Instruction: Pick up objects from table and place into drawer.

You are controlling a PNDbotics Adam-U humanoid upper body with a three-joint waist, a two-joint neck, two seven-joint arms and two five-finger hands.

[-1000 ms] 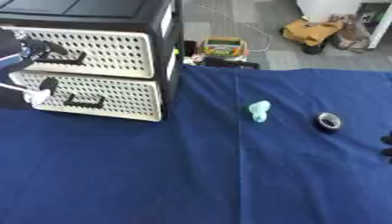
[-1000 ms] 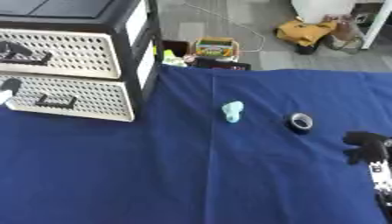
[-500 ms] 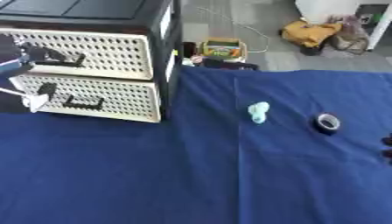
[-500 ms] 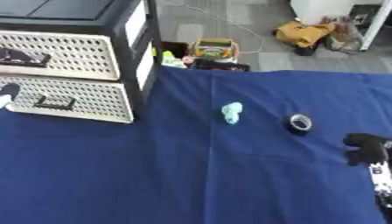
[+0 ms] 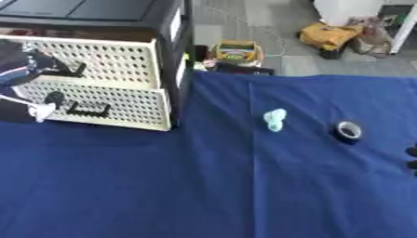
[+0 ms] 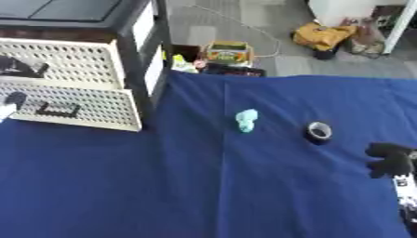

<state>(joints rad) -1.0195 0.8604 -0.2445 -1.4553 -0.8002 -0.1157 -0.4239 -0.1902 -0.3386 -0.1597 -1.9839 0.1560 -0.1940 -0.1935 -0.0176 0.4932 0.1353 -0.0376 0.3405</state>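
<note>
With the left robot hand (image 5: 29,69) curled around the upper drawer's handle (image 5: 71,69) and the right robot hand (image 6: 389,160) idle, its fingers not readable, the toy (image 5: 275,119) and tape roll (image 5: 349,130) are left on the blue surface (image 5: 204,186), and the handle could be lost if pulled askew.

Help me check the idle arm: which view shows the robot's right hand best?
The right eye view: the right hand shows there near the right edge, dark fingers curled, beside the tape roll. The left eye view catches only a dark sliver of it at the right edge.
</note>
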